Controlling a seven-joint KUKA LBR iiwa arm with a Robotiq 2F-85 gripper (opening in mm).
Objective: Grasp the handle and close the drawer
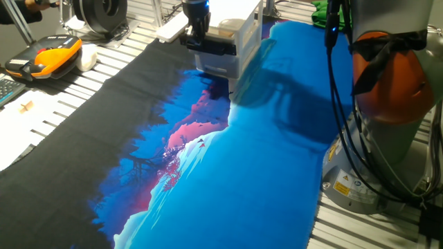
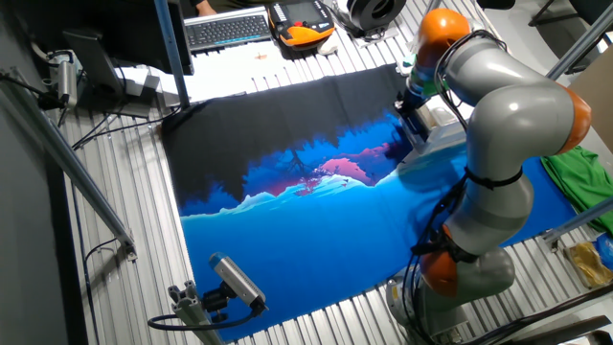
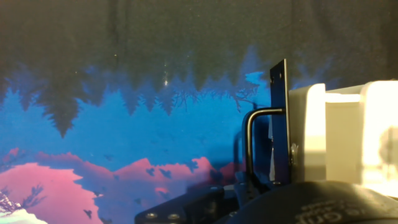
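Observation:
The white drawer cabinet stands at the far end of the printed mat, and it also shows in the other fixed view. Its top drawer is a white tray with a dark front strip and stands slightly out from the cabinet. The handle is a thin dark bar looped off that strip. My gripper hangs right at the drawer's front. In the hand view the handle's lower end runs into my gripper, which seems shut on it. The fingertips themselves are hidden.
A blue, pink and black printed mat covers the table. An orange-black device and a white block lie beyond the mat's left edge. The arm's base stands at the right. A green cloth lies behind it.

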